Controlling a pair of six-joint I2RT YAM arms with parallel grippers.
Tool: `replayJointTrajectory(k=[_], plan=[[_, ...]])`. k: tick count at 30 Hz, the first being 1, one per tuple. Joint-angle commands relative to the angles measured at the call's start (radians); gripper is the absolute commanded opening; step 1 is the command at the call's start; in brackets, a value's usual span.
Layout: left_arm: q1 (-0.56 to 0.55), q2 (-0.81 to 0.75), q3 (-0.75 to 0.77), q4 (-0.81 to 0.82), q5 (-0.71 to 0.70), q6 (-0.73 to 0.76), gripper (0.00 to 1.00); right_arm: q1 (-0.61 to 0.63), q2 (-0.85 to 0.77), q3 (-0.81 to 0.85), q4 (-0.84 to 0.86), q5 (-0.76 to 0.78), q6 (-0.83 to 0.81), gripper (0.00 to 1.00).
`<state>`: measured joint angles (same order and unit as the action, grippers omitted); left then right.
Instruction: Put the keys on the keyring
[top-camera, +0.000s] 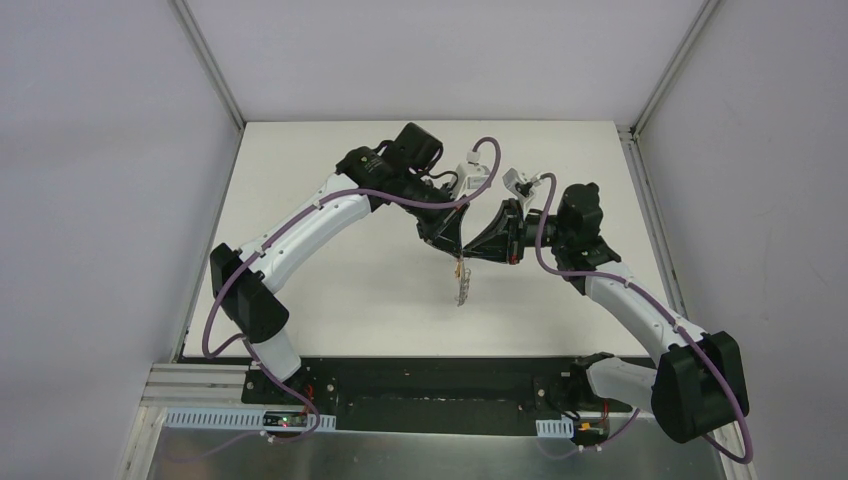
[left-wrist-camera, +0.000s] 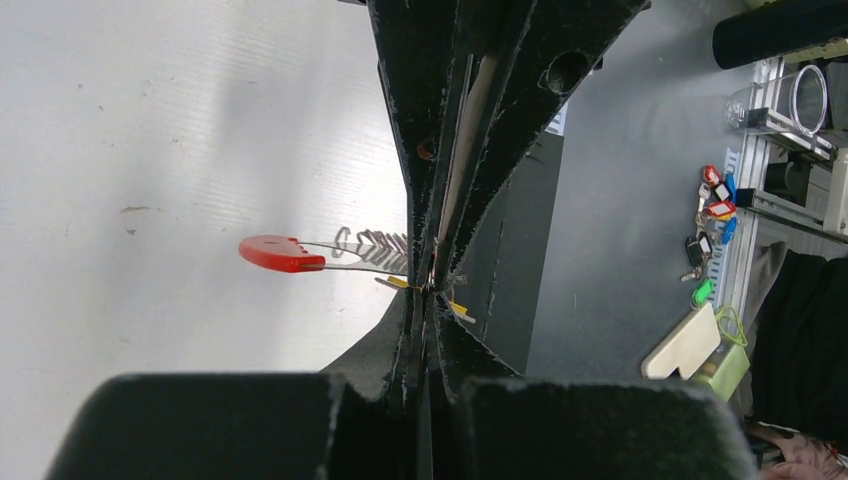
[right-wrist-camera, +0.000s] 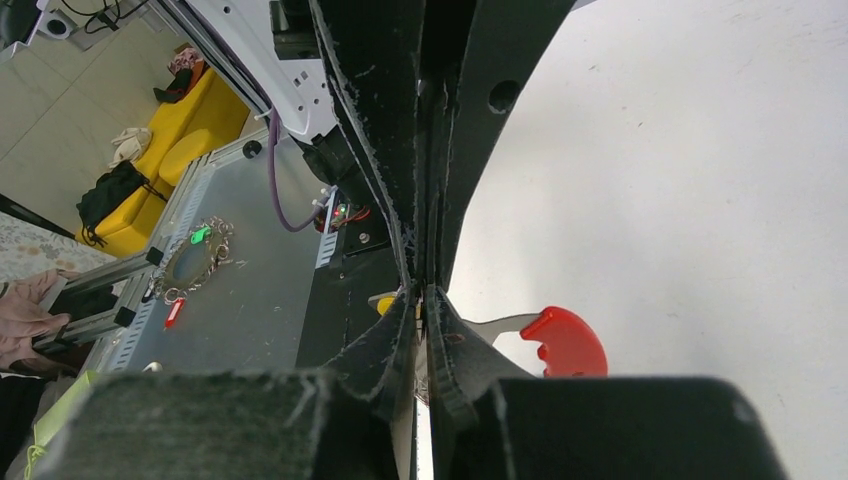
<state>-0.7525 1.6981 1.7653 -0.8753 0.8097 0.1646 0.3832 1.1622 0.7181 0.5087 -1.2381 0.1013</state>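
My two grippers meet fingertip to fingertip above the middle of the white table (top-camera: 350, 300). The left gripper (top-camera: 460, 250) (left-wrist-camera: 430, 292) is shut, and the key's yellow head (left-wrist-camera: 400, 283) pokes out on both sides of its tips. The right gripper (top-camera: 474, 250) (right-wrist-camera: 420, 292) is shut on the keyring. The keyring's red part (left-wrist-camera: 280, 253) (right-wrist-camera: 565, 340) and silvery part (left-wrist-camera: 375, 240) stick out sideways from the pinch. In the top view the keyring (top-camera: 462, 288) hangs below the tips with an orange speck, the key (top-camera: 459, 266), at its top. The pinch point itself is hidden by the fingers.
A black strip (top-camera: 430, 385) with both arm bases runs along the table's near edge. Beyond it is a grey bench with a bunch of coloured-tag keys (left-wrist-camera: 712, 215), a clear container (left-wrist-camera: 790, 100) and another key bunch (right-wrist-camera: 195, 250). White walls close in the table's other sides.
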Motion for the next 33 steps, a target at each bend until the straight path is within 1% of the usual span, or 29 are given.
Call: replayJointTrajectory(k=[1,4,10,11,13,15,20,23,33], plan=[[-0.008,-0.002,0.029,0.003,0.021,-0.008,0.00,0.016,-0.007,0.037,0.020,-0.023,-0.022,0.08],[-0.008,-0.003,0.027,0.006,0.021,-0.008,0.00,0.019,-0.007,0.039,0.019,-0.016,-0.020,0.00],[-0.005,-0.029,0.006,0.015,0.027,0.040,0.00,0.009,-0.015,0.045,0.017,-0.003,-0.013,0.00],[-0.001,-0.038,-0.005,0.026,0.030,0.048,0.04,0.006,-0.017,0.048,0.019,-0.002,-0.008,0.00],[0.010,-0.062,-0.028,0.048,0.047,0.055,0.15,0.002,-0.023,0.055,0.019,-0.003,0.000,0.00],[0.021,-0.086,-0.057,0.072,0.063,0.056,0.24,-0.005,-0.031,0.059,0.019,-0.008,0.004,0.00],[0.040,-0.133,-0.152,0.169,0.097,0.010,0.36,-0.025,-0.052,0.057,0.019,-0.017,0.007,0.00],[0.042,-0.145,-0.183,0.216,0.113,-0.026,0.40,-0.033,-0.058,0.051,0.019,-0.014,0.006,0.00],[0.039,-0.121,-0.229,0.328,0.152,-0.144,0.44,-0.041,-0.060,0.049,0.019,-0.008,0.006,0.00]])
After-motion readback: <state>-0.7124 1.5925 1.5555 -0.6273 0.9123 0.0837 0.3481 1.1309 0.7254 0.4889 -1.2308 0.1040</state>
